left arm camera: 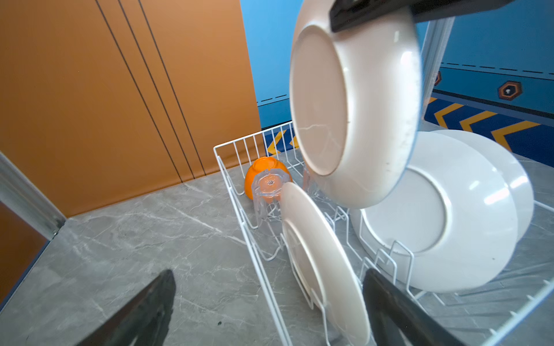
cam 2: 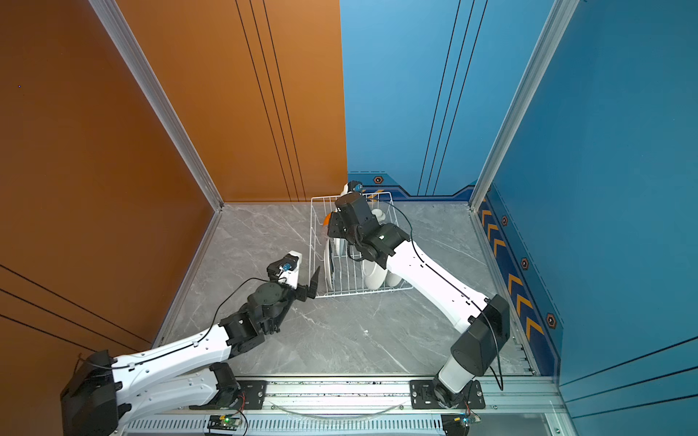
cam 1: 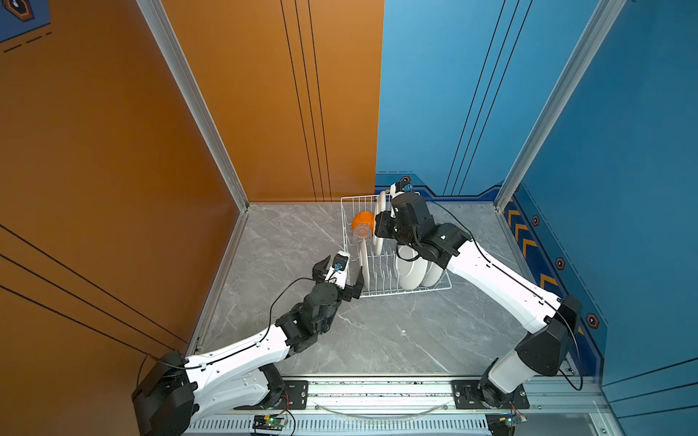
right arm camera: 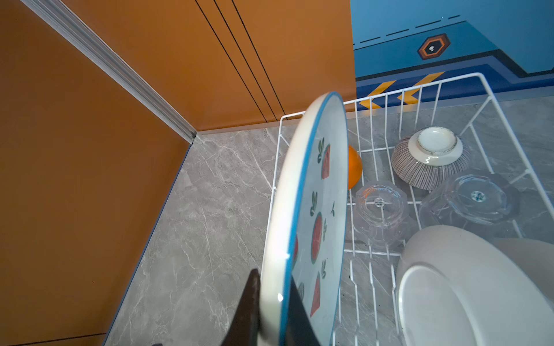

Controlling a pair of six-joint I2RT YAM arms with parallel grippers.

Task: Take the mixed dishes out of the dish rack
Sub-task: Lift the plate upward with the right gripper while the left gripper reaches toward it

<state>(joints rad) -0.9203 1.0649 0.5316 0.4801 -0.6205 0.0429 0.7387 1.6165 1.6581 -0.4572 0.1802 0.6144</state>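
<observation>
Plate [right arm camera: 317, 209], round white blue-rimmed ceramic with watermelon motifs, clamped in right gripper [right arm camera: 275, 311] above white wire dish rack [right arm camera: 419, 87]; left gripper [cam 1: 341, 275] spread, empty.

Shows an orange wall [cam 1: 113, 151] ruled with thin black lines, meeting a blue wall [cam 1: 434, 94] at the back. Stands framed by aluminium posts [cam 1: 200, 113]. Rests on a grey marbled surface [cam 1: 377, 339], evenly lit. Carries orange chevrons [cam 1: 548, 281] along the blue base.
</observation>
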